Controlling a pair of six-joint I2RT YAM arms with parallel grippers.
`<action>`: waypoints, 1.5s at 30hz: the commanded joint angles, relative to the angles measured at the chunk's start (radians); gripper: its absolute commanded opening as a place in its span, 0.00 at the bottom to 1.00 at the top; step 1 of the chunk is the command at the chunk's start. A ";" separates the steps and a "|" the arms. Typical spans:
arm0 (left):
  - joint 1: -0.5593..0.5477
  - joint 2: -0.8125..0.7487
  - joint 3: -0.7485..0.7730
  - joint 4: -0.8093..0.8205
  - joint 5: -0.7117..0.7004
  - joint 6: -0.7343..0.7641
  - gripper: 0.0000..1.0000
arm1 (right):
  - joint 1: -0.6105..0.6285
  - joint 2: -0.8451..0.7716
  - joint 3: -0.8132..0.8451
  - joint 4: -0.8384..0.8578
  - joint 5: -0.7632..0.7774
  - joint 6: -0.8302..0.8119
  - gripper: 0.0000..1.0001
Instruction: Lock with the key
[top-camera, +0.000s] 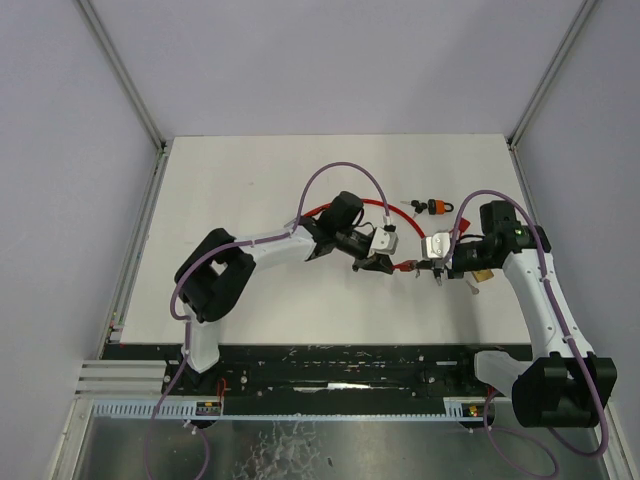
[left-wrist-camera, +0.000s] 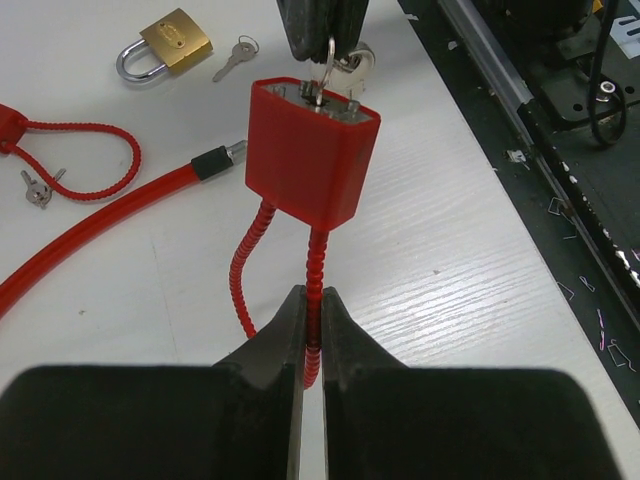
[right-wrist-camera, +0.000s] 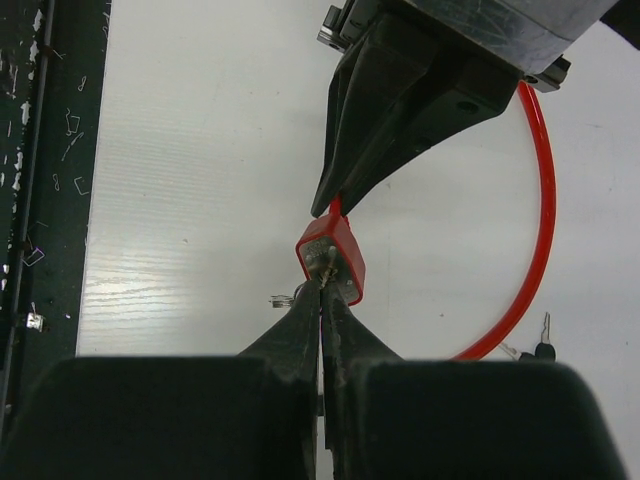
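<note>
While my two grippers meet over the right half of the table (top-camera: 250, 200), the red lock (left-wrist-camera: 312, 150) hangs between them, about midway between the near and far edges. Its grey metal face is turned toward my right arm. A key (left-wrist-camera: 328, 65) stands in that face, and my right gripper (right-wrist-camera: 322, 290) is closed tight on the key's head, fingertips almost touching the lock. A second key (left-wrist-camera: 358, 62) on the same ring hangs just beside it.

From the opposite end of the lock comes a ribbed red loop (left-wrist-camera: 250, 260). My left gripper (left-wrist-camera: 311, 300) is pinched fully on one leg of that loop, just behind the lock body, while the other leg bows out to the side.

Farther out, a thick red cable (left-wrist-camera: 100, 215) lies on the table, its black end with a metal tip close to the lock. Beyond it rests a thin red cord (left-wrist-camera: 90, 160) curled in a loop, with small keys (left-wrist-camera: 38, 188) beside it. A brass padlock (left-wrist-camera: 170, 45) lies flat on the table past the red lock, a loose key (left-wrist-camera: 235, 55) just next to it. Toward the far side of the table, well apart from my grippers, sits a small orange lock (top-camera: 435, 207).
</note>
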 joint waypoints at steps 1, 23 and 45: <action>0.020 0.032 0.030 -0.101 -0.016 0.037 0.00 | -0.030 -0.027 0.069 -0.068 -0.038 -0.012 0.00; 0.022 0.039 0.029 -0.115 -0.107 0.053 0.00 | -0.091 -0.041 0.109 -0.061 -0.068 0.076 0.00; 0.016 0.009 -0.016 -0.022 -0.092 0.017 0.00 | -0.068 -0.002 -0.127 0.105 -0.177 -0.103 0.56</action>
